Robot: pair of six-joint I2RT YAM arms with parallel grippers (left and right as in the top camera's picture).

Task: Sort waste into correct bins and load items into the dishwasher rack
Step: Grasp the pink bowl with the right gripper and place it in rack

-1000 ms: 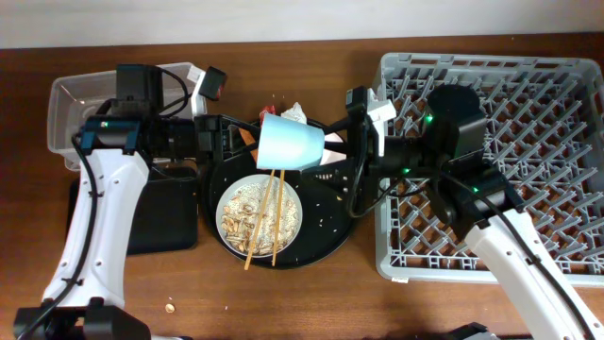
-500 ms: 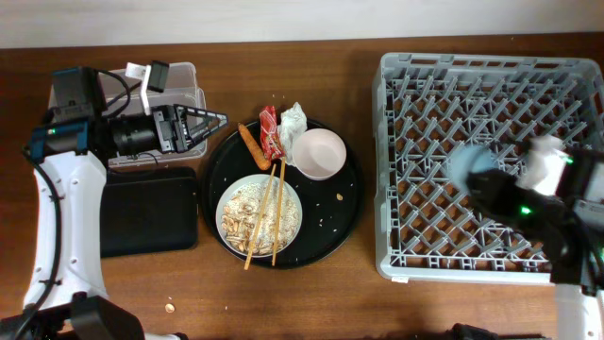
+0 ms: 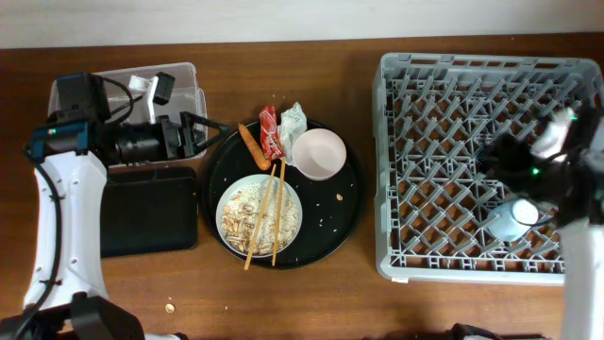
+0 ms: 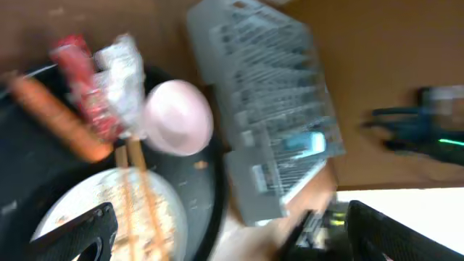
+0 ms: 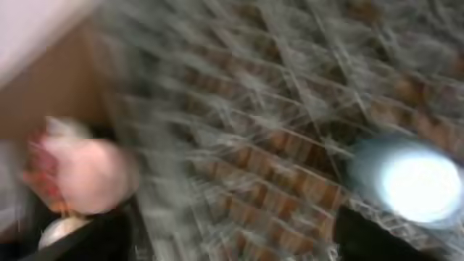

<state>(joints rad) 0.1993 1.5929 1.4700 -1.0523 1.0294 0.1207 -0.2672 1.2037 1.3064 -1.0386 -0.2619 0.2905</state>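
Observation:
The small light-blue cup (image 3: 514, 219) (image 5: 417, 181) rests in the grey dishwasher rack (image 3: 444, 85), near its right front. My right gripper (image 3: 495, 159) (image 5: 239, 243) hovers open just above and left of it, holding nothing. My left gripper (image 3: 193, 132) (image 4: 239, 239) is open and empty between the clear tub (image 3: 75, 99) and the round tray. On that tray are the pink bowl (image 3: 319, 153), the plate (image 3: 236, 194) with food scraps and chopsticks (image 3: 269, 212), the carrot stick (image 3: 250, 142), the wrapper (image 3: 270, 132) and the tissue (image 3: 293, 120).
The large round black tray (image 3: 344, 203) sits mid-table. The shallow black rectangular tray (image 3: 151, 212) lies in front of the clear tub. A loose crumb (image 3: 170, 307) lies on the wood near the front edge. Both wrist views are motion-blurred.
A second ago both grippers held the cup above the round tray. The left let go and drew back left. The right carried the cup into the rack and opened.

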